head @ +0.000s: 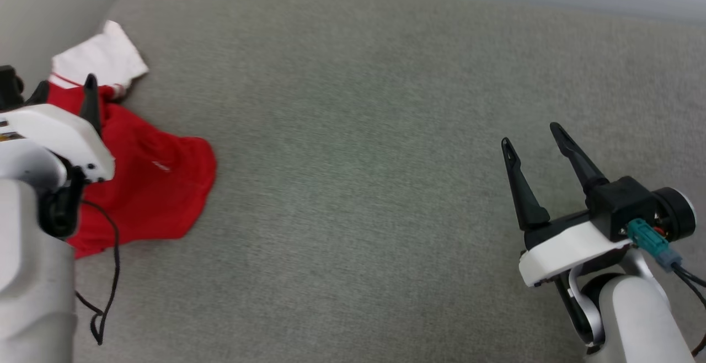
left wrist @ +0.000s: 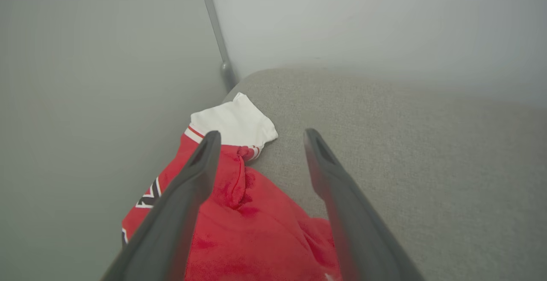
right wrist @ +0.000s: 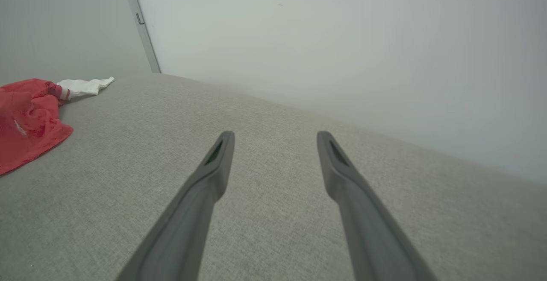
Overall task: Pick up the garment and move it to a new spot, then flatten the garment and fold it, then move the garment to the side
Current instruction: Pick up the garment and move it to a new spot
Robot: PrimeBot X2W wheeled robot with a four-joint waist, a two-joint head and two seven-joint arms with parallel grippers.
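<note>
Garment (head: 154,186) lies crumpled at 9 o'clock, not yet lifted, all steps pending; left gripper (left wrist: 261,135) above it, right gripper (head: 530,137) at 3 o'clock, both jaws apart, empty.

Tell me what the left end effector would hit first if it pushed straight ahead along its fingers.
Probably the garment, around its white sleeve, which lies right ahead of the open left end effector, though depth is unclear.

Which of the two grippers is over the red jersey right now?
The left gripper: it is open, right above the crumpled red jersey. The right gripper, also open, is over bare grey fabric surface, apart from it.
</note>
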